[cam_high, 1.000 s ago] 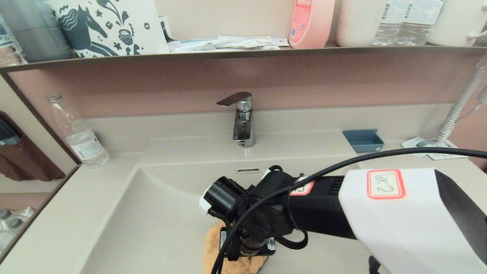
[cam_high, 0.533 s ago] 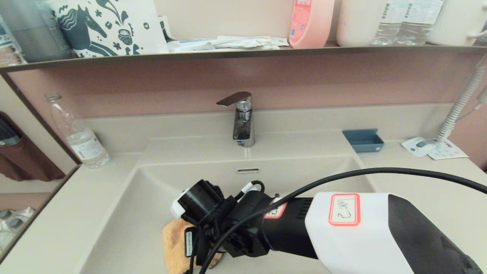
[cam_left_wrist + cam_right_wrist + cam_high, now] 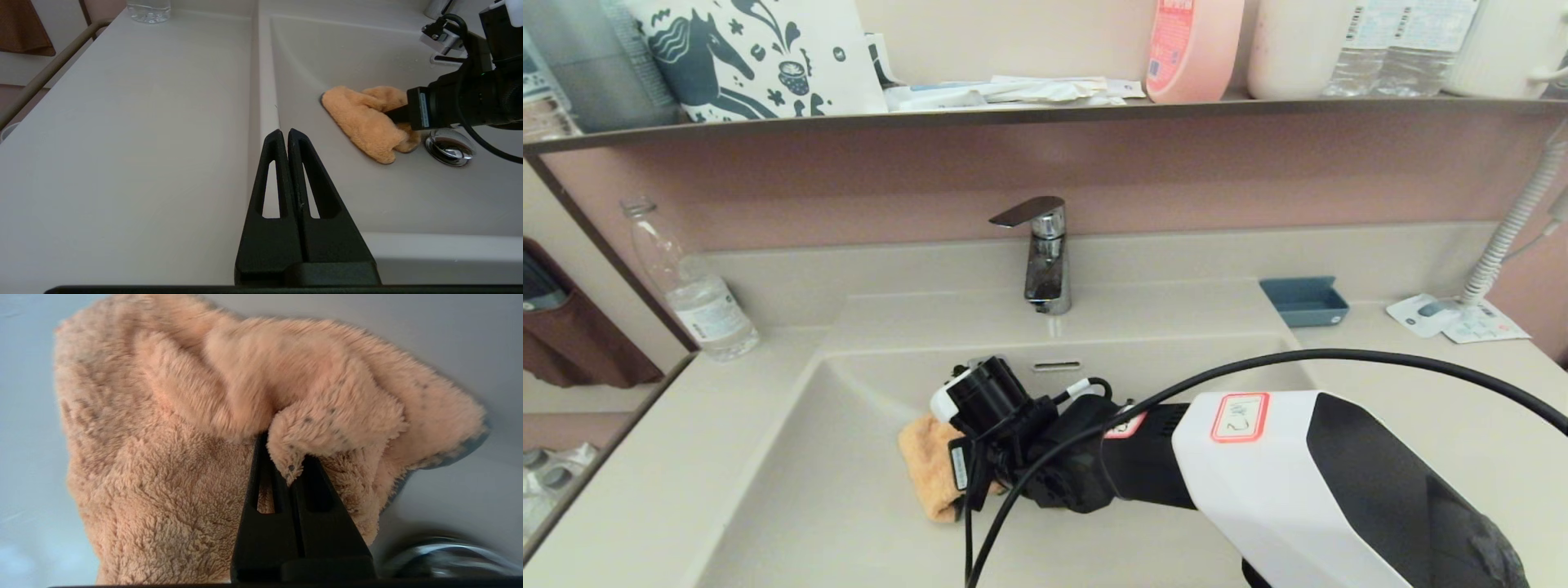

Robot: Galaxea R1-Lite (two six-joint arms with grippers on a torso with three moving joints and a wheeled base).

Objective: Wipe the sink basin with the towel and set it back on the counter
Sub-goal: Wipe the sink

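Note:
The orange-peach towel (image 3: 927, 475) lies bunched on the floor of the beige sink basin (image 3: 825, 498), left of centre. My right gripper (image 3: 284, 457) is shut on a fold of the towel (image 3: 163, 457) and presses it onto the basin. In the head view its fingers are hidden under the wrist. The chrome drain plug (image 3: 449, 147) sits just beside the towel (image 3: 363, 118). The overflow slot (image 3: 1056, 366) is on the back wall. My left gripper (image 3: 284, 134) is shut and holds nothing, parked over the counter (image 3: 122, 143) at the basin's left rim.
A chrome faucet (image 3: 1044, 261) stands behind the basin. A clear water bottle (image 3: 698, 302) stands on the counter at the back left. A blue tray (image 3: 1304, 300) and a corrugated hose (image 3: 1503, 237) are at the back right. The shelf (image 3: 1013, 118) above carries bottles and a bag.
My right arm dragged the towel from the basin's front centre to the left, then toward the back wall. The left gripper has not visibly moved.

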